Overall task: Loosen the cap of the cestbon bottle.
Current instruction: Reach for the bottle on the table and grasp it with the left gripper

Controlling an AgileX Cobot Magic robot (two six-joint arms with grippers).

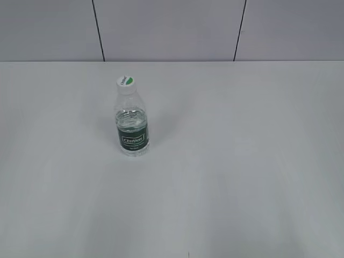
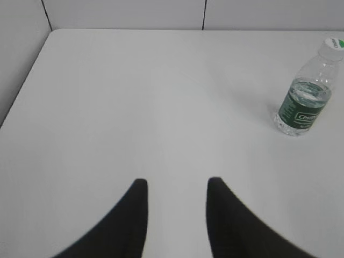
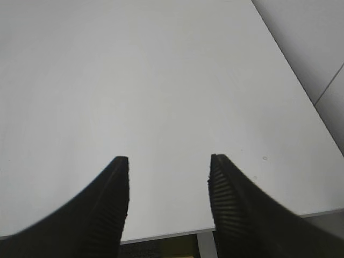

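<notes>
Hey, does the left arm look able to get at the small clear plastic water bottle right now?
Probably yes. The left end effector stands open and empty, and only bare white table lies between it and the small clear plastic water bottle, which stands upright ahead to its right.

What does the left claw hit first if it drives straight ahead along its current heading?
Probably nothing but bare table. The left claw stands open and empty, pointing at open tabletop toward the far edge and wall. The cestbon bottle stands upright well off to the right of that line. Depth is unclear.
</notes>
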